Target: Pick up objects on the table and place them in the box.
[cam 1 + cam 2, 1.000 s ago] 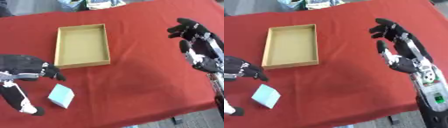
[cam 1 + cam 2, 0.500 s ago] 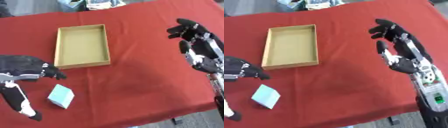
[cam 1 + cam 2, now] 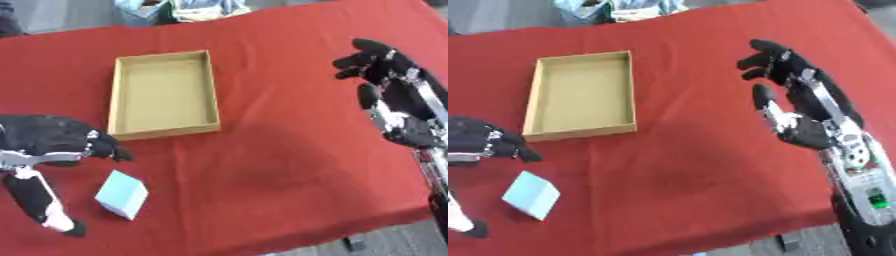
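In the left eye view, an open cardboard box (image 3: 164, 93) lies on the red table (image 3: 280, 150), and nothing shows inside it. A pale blue block (image 3: 122, 194) rests on the cloth nearer the robot than the box's near left corner, apart from the box. The left hand (image 3: 54, 147) sits left of the block and below the box's near wall, fingers spread and relaxed, one reaching down beside the block without touching it; it holds nothing. In the right eye view, the right hand (image 3: 798, 102) hangs well to the right of the box, palm turned inward, fingers extended and empty. Beyond the far end of the box, past the table's edge, some pale clutter (image 3: 614, 9) shows that cannot be made out.
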